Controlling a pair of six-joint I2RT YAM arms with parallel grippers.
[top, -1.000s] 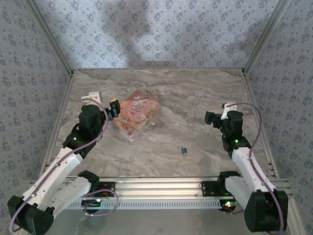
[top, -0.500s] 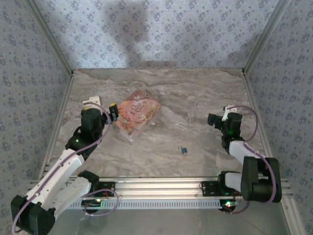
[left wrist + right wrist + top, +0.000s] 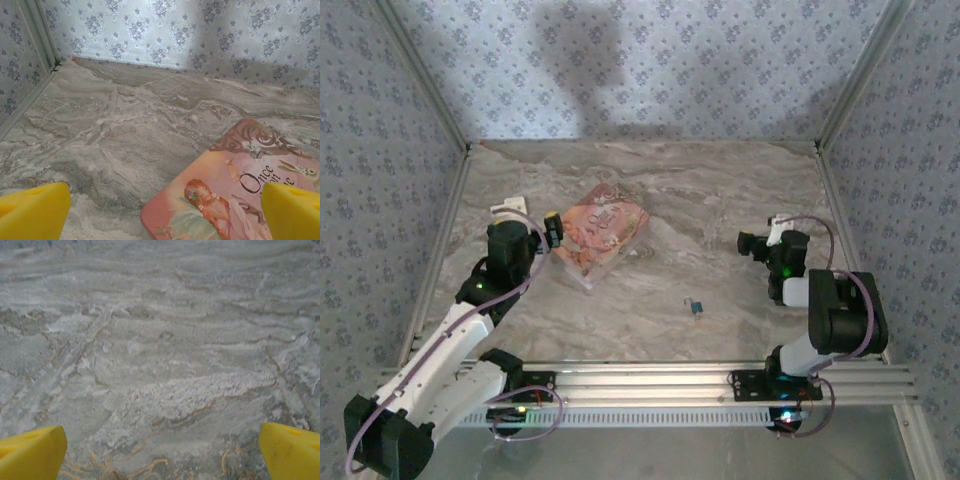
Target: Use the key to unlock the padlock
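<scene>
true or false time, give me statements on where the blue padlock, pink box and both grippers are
1. The tiny blue padlock with a silvery shackle lies on the marble table, touching neither gripper. True.
2. The left gripper is shut on the padlock. False: it is open and empty, at the flat pink illustrated box's edge.
3. The padlock rests on the pink box. False: it lies on the marble, apart from it.
4. The right gripper is open above bare marble. True.
</scene>
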